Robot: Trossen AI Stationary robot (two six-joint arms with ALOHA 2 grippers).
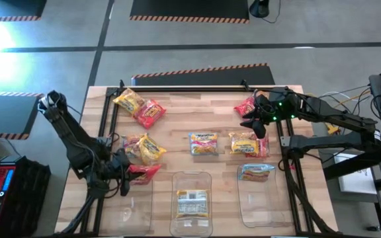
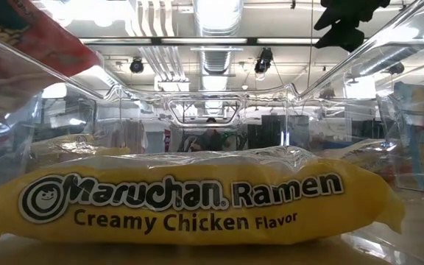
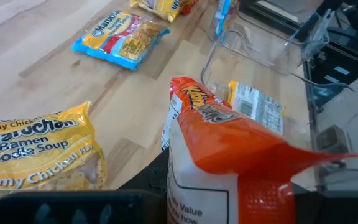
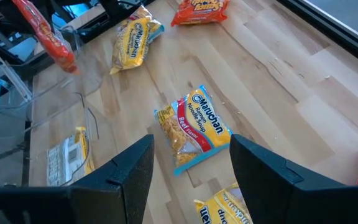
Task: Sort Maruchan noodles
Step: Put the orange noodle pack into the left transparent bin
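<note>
While a red packet (image 1: 144,173) is gripped by the left fingers (image 1: 126,173) above the left bin (image 1: 132,206), the right fingers (image 1: 256,121) are held open and empty over the tabletop (image 1: 184,119) near its right edge. One yellow packet (image 1: 192,203) is seen lying in the middle bin (image 1: 192,182), and a blue packet (image 1: 256,172) in the right bin (image 1: 264,205). Loose on the tabletop are found a yellow and a red packet (image 1: 139,107) at the far left, a yellow one (image 1: 144,148) beside the left arm, a blue one (image 1: 204,143) at the centre, another packet (image 1: 249,144) to its right and a red one (image 1: 245,106) by the right arm.
</note>
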